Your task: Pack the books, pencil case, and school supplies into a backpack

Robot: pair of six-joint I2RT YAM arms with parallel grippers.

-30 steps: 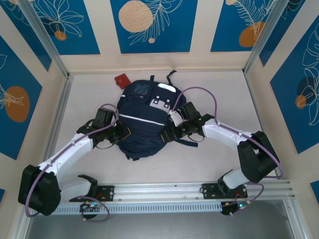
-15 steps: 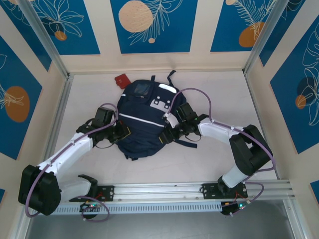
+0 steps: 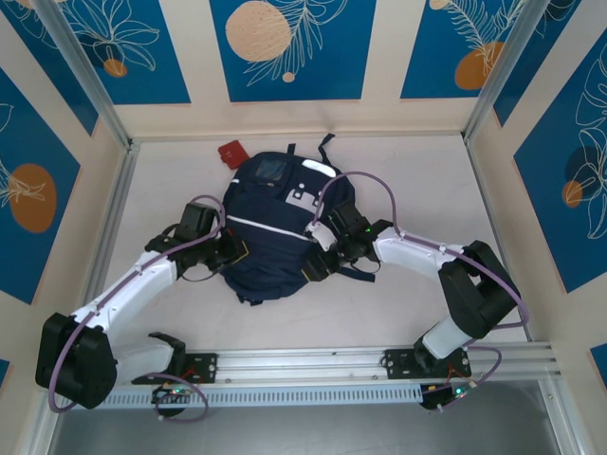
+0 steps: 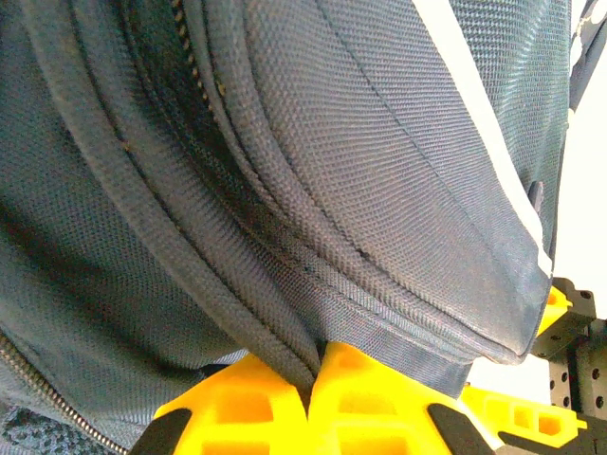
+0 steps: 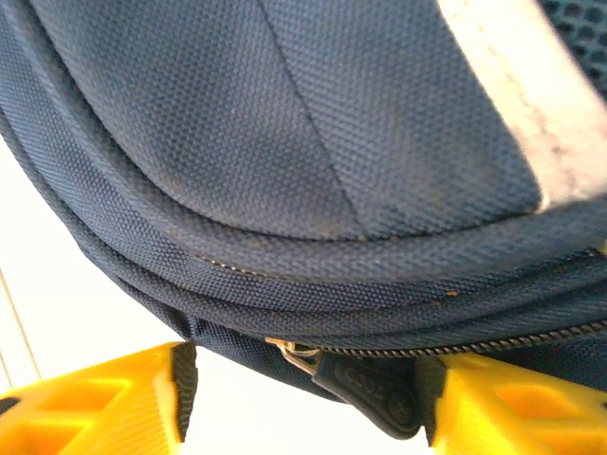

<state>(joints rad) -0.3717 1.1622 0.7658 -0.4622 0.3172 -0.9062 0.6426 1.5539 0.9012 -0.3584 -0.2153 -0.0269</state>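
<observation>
Plainly, left pincer (image 4: 313,379) clamps a backpack (image 4: 379,142) seam; right pincer (image 5: 308,398) gapes around the zipper pull (image 5: 375,391).

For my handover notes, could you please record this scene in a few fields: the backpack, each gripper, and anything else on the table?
backpack: navy, lying in the middle of the table
left gripper: shut, pinching a fold of fabric on the backpack's left side
right gripper: open, fingers on either side of the dark zipper pull at the backpack's right edge, not clamped on it
other item: small red object on the table by the backpack's far left corner
</observation>
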